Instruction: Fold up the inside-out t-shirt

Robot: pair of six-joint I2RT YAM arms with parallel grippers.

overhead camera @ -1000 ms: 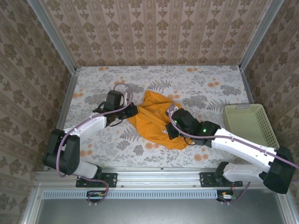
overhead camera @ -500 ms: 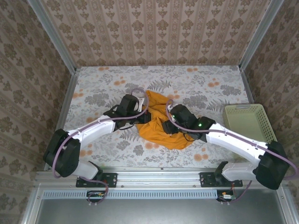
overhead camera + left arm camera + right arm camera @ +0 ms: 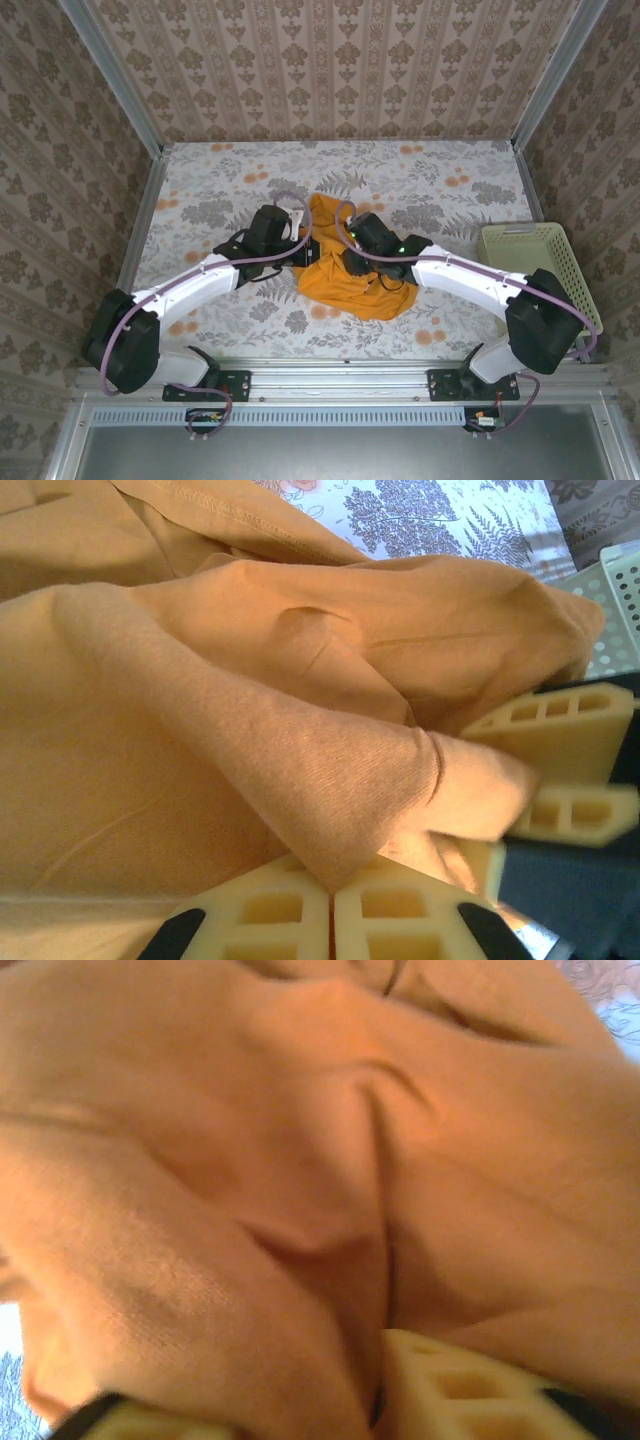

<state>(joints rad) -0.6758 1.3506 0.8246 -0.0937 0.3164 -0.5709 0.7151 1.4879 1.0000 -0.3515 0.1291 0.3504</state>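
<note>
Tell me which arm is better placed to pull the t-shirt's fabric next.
Probably left: the left fingers meet on a pinched fold of the t-shirt; the right fingers sit apart around bunched cloth, grip unclear.

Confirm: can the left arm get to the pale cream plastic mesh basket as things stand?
Probably not. The basket sits at the right edge of the table, the right arm lies stretched between, and the left gripper is shut on the mustard-orange cotton t-shirt mid-table.

floral table [image 3: 420, 170], t-shirt [image 3: 352, 292], mesh basket [image 3: 520, 231]
</note>
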